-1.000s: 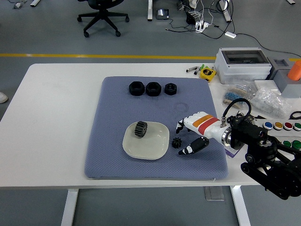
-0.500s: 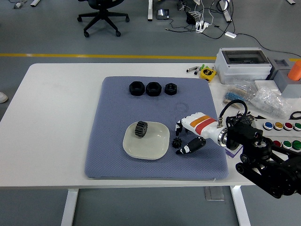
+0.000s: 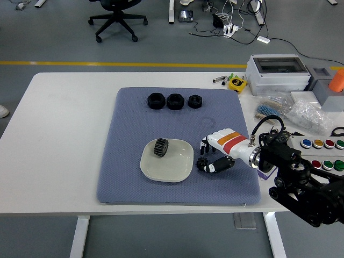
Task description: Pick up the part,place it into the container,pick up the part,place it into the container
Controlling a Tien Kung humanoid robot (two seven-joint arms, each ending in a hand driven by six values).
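A white dish (image 3: pixel 174 171) sits on the blue-grey mat (image 3: pixel 129 150), and one black gear (image 3: pixel 160 147) lies in its left half. Just right of the dish a small black gear (image 3: pixel 202 162) rests on the mat. My right hand (image 3: pixel 208 159), white with an orange stripe, reaches in from the right with its fingers still apart from this small gear and its thumb against it. The gear still touches the mat. Three black nuts (image 3: pixel 174 101) stand in a row at the mat's far edge. The left arm does not show.
A grey box with a clear lid (image 3: pixel 278 73), a yellow tape measure (image 3: pixel 236 83), plastic bags of parts (image 3: pixel 309 117) and a panel of coloured buttons (image 3: pixel 322 144) crowd the table's right side. An office chair (image 3: pixel 117 16) stands on the floor beyond.
My right hand slid slightly left, and its thumb closed in to the small gear beside the dish. The gear has stayed on the mat.
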